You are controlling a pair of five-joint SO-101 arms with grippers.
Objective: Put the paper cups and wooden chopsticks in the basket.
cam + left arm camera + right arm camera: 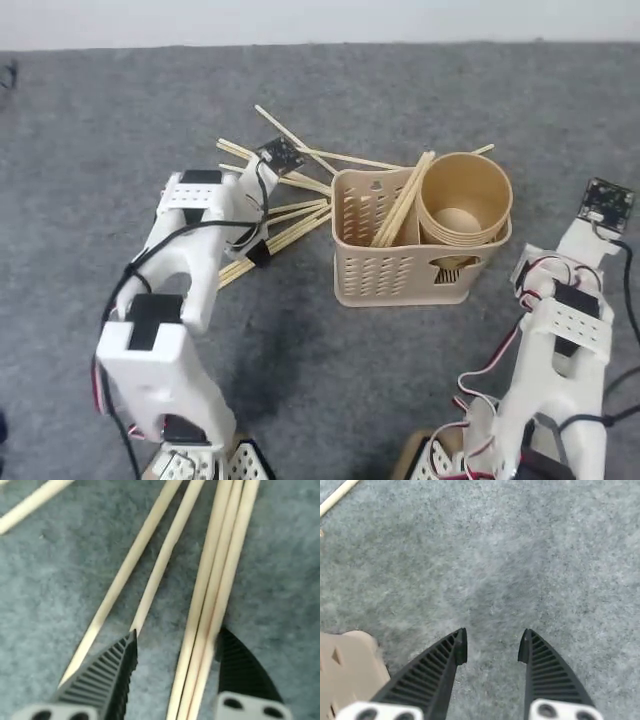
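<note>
A beige slotted basket [395,265] stands near the middle of the table [100,110]. Nested paper cups [465,195], seemingly several judging by the stacked rims, sit upright in its compartment toward the table's right edge. A few wooden chopsticks [403,200] lean in the other compartment, their tops resting against the cups.

More loose chopsticks [305,210] lie fanned on the table on the basket's left side, some reaching toward the far edge and some with ends just beside the basket wall.

The left tool [177,631] is low over this fan with its jaws spread. A bundle of three chopsticks [215,595] lying side by side runs between the jaws, close to one fingertip [235,665]. Two single chopsticks [125,575] lie just beside the other jaw.

The right tool [494,631] hangs over bare table on the basket's right side, jaws parted and holding nothing, with a basket corner [345,665] near one jaw.
</note>
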